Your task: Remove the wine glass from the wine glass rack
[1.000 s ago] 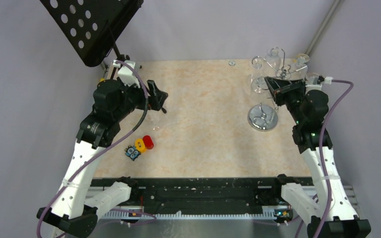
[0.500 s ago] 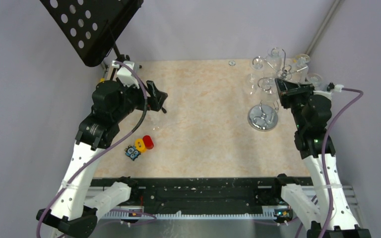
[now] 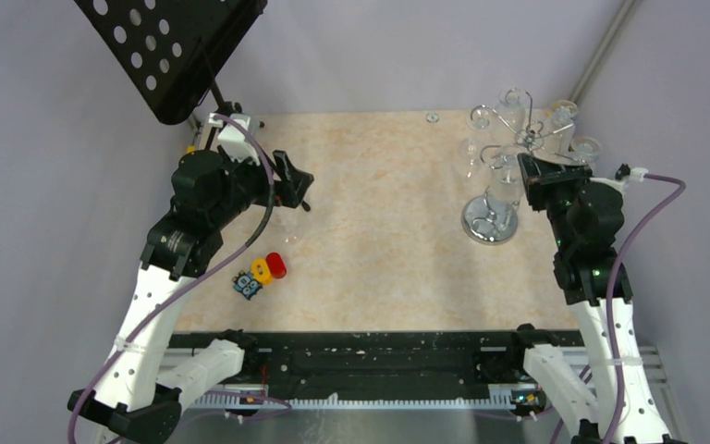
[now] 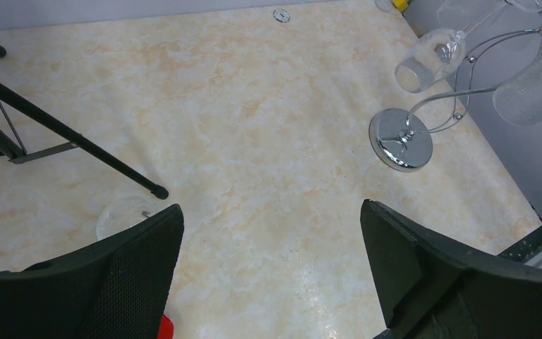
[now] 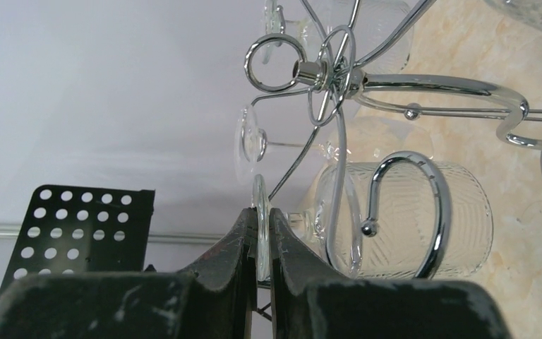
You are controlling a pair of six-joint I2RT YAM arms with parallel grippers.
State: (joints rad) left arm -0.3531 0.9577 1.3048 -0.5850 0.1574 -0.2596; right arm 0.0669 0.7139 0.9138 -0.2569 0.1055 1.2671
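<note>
Black fingers (image 5: 240, 236) of the right gripper (image 5: 260, 220) are pinched on the round foot of a wine glass (image 5: 404, 226). The foot shows edge-on between them, lower centre of the wrist view. Its stem runs right to a ribbed bowl, centre-right of frame. A curled chrome hook (image 5: 434, 205) of the rack (image 5: 430, 86) crosses in front of that bowl. Can't tell if the stem is clear of the hook or touching it. The rack's hub with its ring loops sits top centre, and a second glass (image 5: 252, 141) hangs just left of and below it.

Top view: right gripper is at the right side of the table (image 3: 379, 185), close against the rack, with the held glass above the mirrored base (image 3: 490, 222)

Left gripper (image 4: 271, 208) is released, jaws spread wide, over the table at left-centre of the top view, well apart from the rack. Its camera shows the rack base and two hanging glasses upper right, and the legs of the black music stand (image 3: 171, 51) upper left. A clear round disc (image 4: 123, 215) lies on the table just beside one leg tip. Small red, yellow and blue pieces (image 3: 261, 270) lie on the table below the left gripper in the top view
</note>
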